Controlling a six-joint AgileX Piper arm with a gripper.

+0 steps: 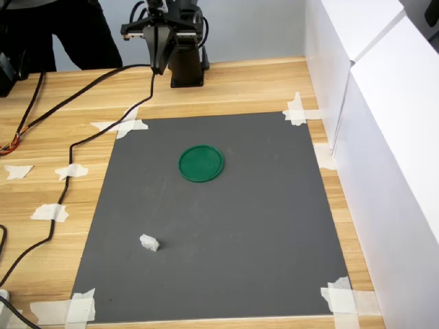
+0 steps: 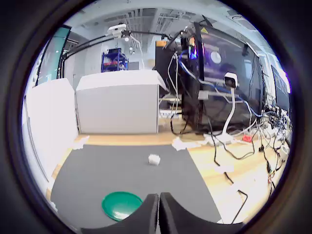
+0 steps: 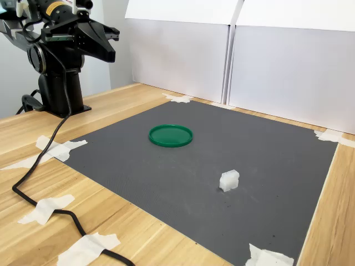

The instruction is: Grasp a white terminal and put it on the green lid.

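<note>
Fingers [image 2: 148, 214] pressed together, empty; white terminal [image 3: 229, 180] small blocky translucent-white piece on grey mat [image 3: 166, 172], apart from green lid [image 3: 170, 135]

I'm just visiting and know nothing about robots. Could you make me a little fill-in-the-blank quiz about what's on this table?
1. The white terminal lies on the ____ mat.
2. The green lid has ____ resting on it.
3. The gripper hangs above the wooden table, its jaws ____.
4. The mat's corners are held down with white ____.

Missing words: grey; nothing; shut; tape
</note>
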